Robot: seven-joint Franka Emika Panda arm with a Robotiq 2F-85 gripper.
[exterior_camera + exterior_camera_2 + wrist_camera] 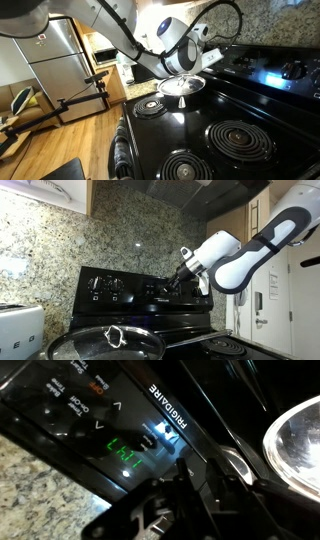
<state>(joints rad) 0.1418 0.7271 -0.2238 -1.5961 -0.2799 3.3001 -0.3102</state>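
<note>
One gripper [184,257], jaw opening indiscernible, nothing visibly held, faces the Frigidaire control panel [100,420], green display [125,457] directly ahead.

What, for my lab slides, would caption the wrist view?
Robot fingers close to the Frigidaire stove's control panel, near its lit green display; glass-lidded pan at right.

The control panel [135,283] rises along the back of the cooktop [205,118], against the stone wall [60,240]; the gripper [180,276] is close before the panel's face; a lidded pan [105,340] rests on the cooktop in front of the panel; a toaster [18,330] stands beside the pan; a refrigerator [55,55] stands well apart.
</note>
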